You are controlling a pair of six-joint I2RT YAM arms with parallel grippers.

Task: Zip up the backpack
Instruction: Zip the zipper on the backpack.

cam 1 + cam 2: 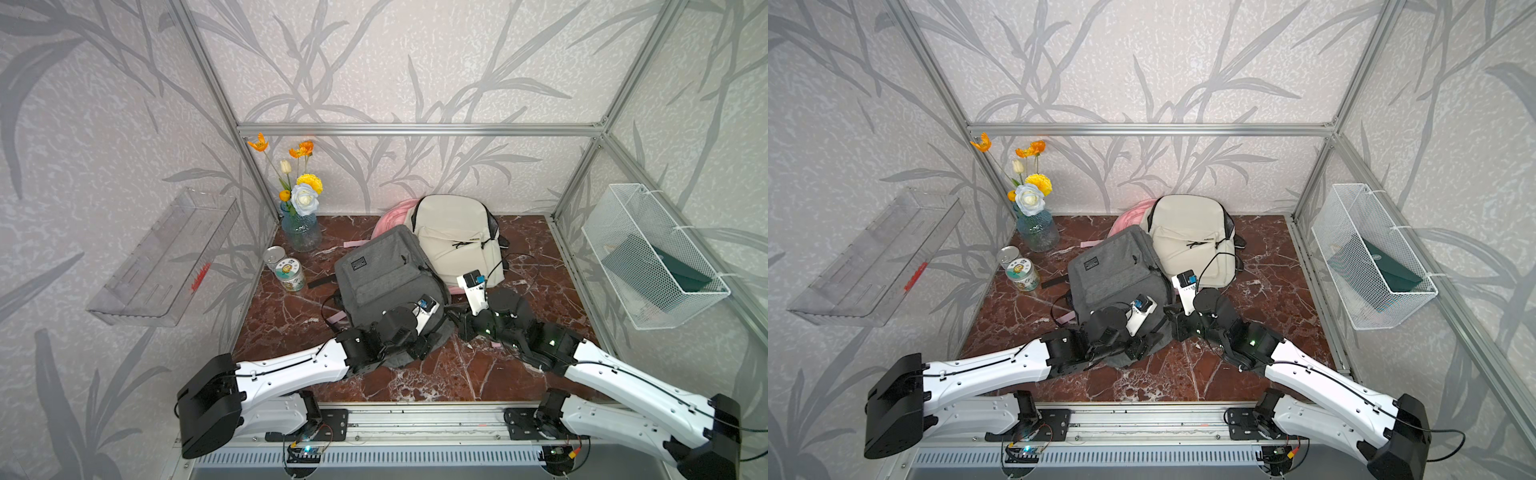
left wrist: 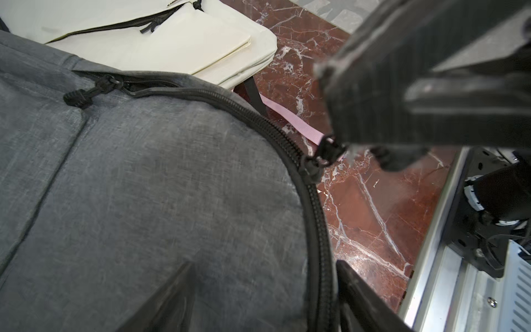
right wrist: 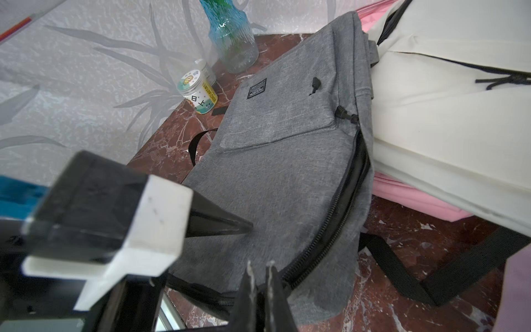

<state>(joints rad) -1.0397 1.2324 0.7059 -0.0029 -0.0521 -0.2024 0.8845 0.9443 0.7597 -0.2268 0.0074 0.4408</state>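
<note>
At grey backpack (image 1: 386, 274) rim: L hand (image 2: 264, 263) open astride zip (image 2: 316, 230); R hand (image 3: 260, 268) clamped on zip pull (image 2: 327, 151).

Mid-table (image 1: 478, 374): backpack (image 1: 386, 274) lying flat, second backpack (image 1: 453, 232) behind and to its right, touching its far right side, third bag (image 1: 395, 212) under the second at the back. Left of these, in the back-left corner, vase (image 1: 300, 232) with can (image 1: 291, 276) just in front; on left wall, shelf (image 1: 162, 257); on right wall, basket (image 1: 652, 257). Over backpack's near edge, left gripper (image 2: 264, 293) straddling the zip; at its right edge, right gripper (image 3: 261, 287) at zip pull (image 2: 326, 151).
</note>
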